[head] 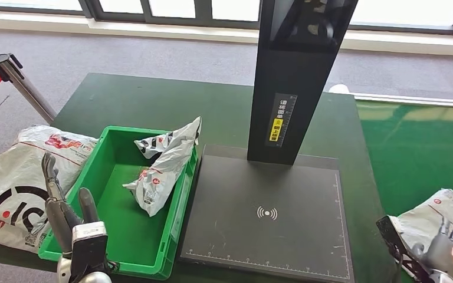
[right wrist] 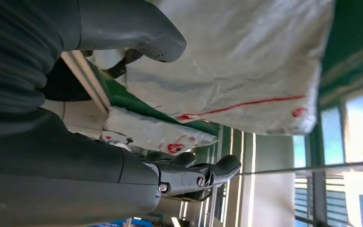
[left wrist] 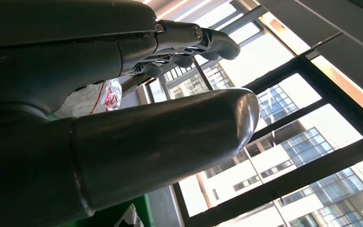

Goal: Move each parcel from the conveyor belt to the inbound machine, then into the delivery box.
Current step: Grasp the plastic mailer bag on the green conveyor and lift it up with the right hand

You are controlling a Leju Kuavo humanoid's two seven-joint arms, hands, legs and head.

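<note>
The parcel (head: 433, 221) on the green belt (head: 419, 147) is a white poly mailer with red print — soft, crumpled, probably light, and likely slick. It looks as though it will sag and fold when lifted, so a grip across a bunched fold or a thicker edge should hold better than a pinch on flat film.

The right hand (head: 448, 250) is at the parcel's near edge, low at the right of the head view. In the right wrist view the thumb (right wrist: 137, 33) lies over the white film of the parcel (right wrist: 246, 71) and the darker fingers (right wrist: 189, 172) reach along beneath, with a folded edge between them. The hand seems to be closing on that edge, but I cannot tell whether it actually grips — contact is hidden.

The left hand (head: 65, 212) is raised over the near left corner of the bin (head: 180, 188), fingers spread, holding nothing. Two mailers (head: 162, 165) already lie in the bin against its right wall. Another large bag (head: 17, 183) lies on the table left of the bin. The scanner pad (head: 268, 215) sits between bin and belt, bare.
</note>
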